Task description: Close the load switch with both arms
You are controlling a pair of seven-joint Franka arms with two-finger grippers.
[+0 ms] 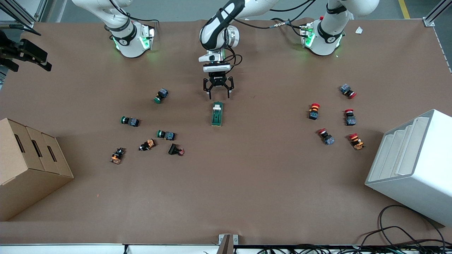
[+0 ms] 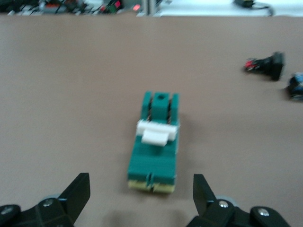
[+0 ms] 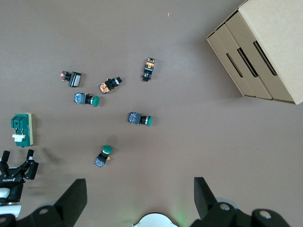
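Front view: the load switch (image 1: pixel 217 114) lies mid-desk, untouched; the left claw (image 1: pixel 218 92) hangs just above its farther end, spread wide, empty.

Left wrist view: green block, cream base edge, white lever (image 2: pixel 156 134) across its middle; closing remains.

Right wrist view: the right claw (image 3: pixel 137 198) waits high, open, empty.

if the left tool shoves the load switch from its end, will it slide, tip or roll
Probably slide: the load switch is a flat-bottomed block lying low on the table, so rolling or tipping looks unlikely. It seems rigid plastic. The open left tool is above its end; an off-centre push might turn it.
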